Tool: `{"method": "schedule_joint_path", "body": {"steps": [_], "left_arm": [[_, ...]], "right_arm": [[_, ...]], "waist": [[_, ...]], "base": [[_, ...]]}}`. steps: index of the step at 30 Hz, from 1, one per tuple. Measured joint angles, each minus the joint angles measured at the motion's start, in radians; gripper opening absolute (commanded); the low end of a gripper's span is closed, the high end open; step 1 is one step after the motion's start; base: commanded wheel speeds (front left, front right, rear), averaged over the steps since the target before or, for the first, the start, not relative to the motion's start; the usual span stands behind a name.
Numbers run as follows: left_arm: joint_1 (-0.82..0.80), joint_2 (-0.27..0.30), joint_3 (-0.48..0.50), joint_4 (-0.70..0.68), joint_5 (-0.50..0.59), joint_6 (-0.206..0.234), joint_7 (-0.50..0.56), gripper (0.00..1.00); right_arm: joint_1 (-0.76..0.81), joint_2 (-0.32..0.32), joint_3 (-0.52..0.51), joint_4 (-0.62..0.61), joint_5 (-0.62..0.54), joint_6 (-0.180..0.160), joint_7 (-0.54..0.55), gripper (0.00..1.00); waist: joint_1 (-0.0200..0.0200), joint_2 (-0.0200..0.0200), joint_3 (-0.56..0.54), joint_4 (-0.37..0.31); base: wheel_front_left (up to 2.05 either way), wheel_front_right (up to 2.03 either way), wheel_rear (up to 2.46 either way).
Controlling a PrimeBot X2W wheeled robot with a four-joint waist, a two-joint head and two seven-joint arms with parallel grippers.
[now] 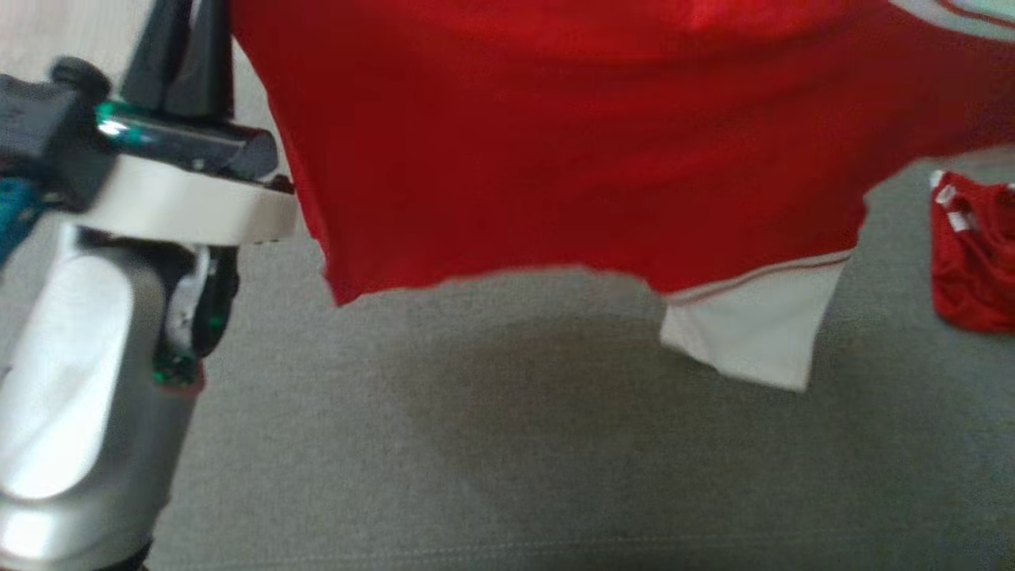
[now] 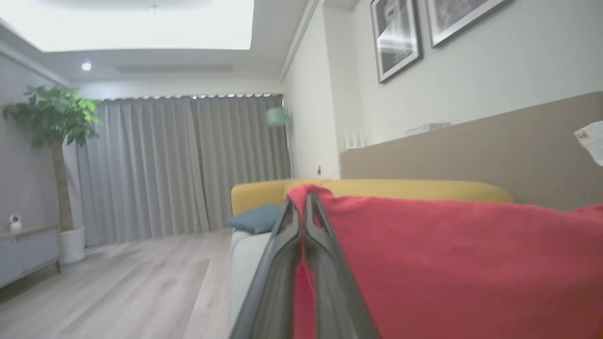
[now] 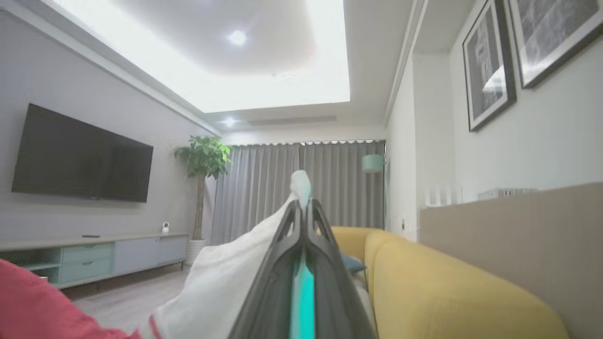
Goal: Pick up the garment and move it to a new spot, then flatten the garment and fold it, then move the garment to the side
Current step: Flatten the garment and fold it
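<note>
The garment (image 1: 555,151) is a red shirt with white sleeves, hanging in the air above the grey cushion surface (image 1: 507,460); one white sleeve (image 1: 753,333) dangles at its lower right. My left gripper (image 2: 304,202) is shut on a red edge of the garment (image 2: 447,263), which stretches away to the right in the left wrist view. In the head view the left gripper (image 1: 186,55) stands at the upper left, beside the cloth's left edge. My right gripper (image 3: 304,205) is shut on a white part of the garment (image 3: 226,278), whose cloth falls to the lower left.
A second red and white garment (image 1: 975,254) lies crumpled on the grey surface at the right edge. A yellow sofa back (image 3: 447,287) and a beige wall panel (image 2: 471,150) lie beyond the grippers. A blue cushion (image 2: 256,219) rests on the sofa.
</note>
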Motion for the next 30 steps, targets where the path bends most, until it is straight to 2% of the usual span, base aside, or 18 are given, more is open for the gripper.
{"method": "schedule_joint_path", "body": {"steps": [3, 7, 14, 17, 22, 29, 30], "left_arm": [[-0.003, 0.028, 0.014, -0.099, 0.007, 0.007, 0.060, 0.00], [-0.027, 0.054, 0.020, -0.161, 0.007, 0.007, 0.121, 0.00], [-0.116, 0.051, 0.019, -0.128, -0.015, -0.010, 0.148, 0.00], [-0.161, 0.031, 0.018, -0.033, -0.035, -0.022, 0.143, 0.00], [-0.284, -0.027, 0.017, 0.200, -0.056, -0.053, 0.066, 0.00], [-0.484, -0.097, 0.026, 0.590, -0.065, -0.084, -0.098, 0.00], [-0.535, -0.111, 0.032, 0.686, -0.065, -0.090, -0.128, 0.00]], "right_arm": [[-0.019, 0.003, -0.052, -0.067, 0.015, 0.000, 0.063, 0.00], [-0.105, 0.001, -0.078, -0.082, 0.044, 0.000, 0.127, 0.00], [-0.231, -0.002, -0.033, 0.038, 0.084, 0.000, 0.172, 0.00], [-0.284, 0.003, 0.017, 0.131, 0.091, 0.000, 0.171, 0.00], [-0.426, 0.033, 0.120, 0.342, 0.091, 0.000, 0.132, 0.00], [-0.646, 0.107, 0.252, 0.681, 0.080, 0.000, -0.029, 0.00], [-0.701, 0.124, 0.279, 0.776, 0.073, 0.000, -0.081, 0.00]], "waist": [[0.0000, 0.0000, -0.025, -0.014], [0.0000, 0.0000, -0.040, -0.031], [0.0000, 0.0000, -0.021, -0.040], [0.0000, 0.0000, -0.001, -0.039], [0.0000, 0.0000, 0.037, -0.034], [0.0000, 0.0000, 0.080, -0.031], [0.0000, 0.0000, 0.089, -0.030]], "base": [[0.00, 0.00, 0.00], [0.00, 0.00, 0.00], [0.00, 0.00, 0.00], [0.00, 0.00, 0.00], [0.00, 0.00, 0.00], [0.00, 0.00, 0.00], [0.00, 0.00, 0.00]]}}
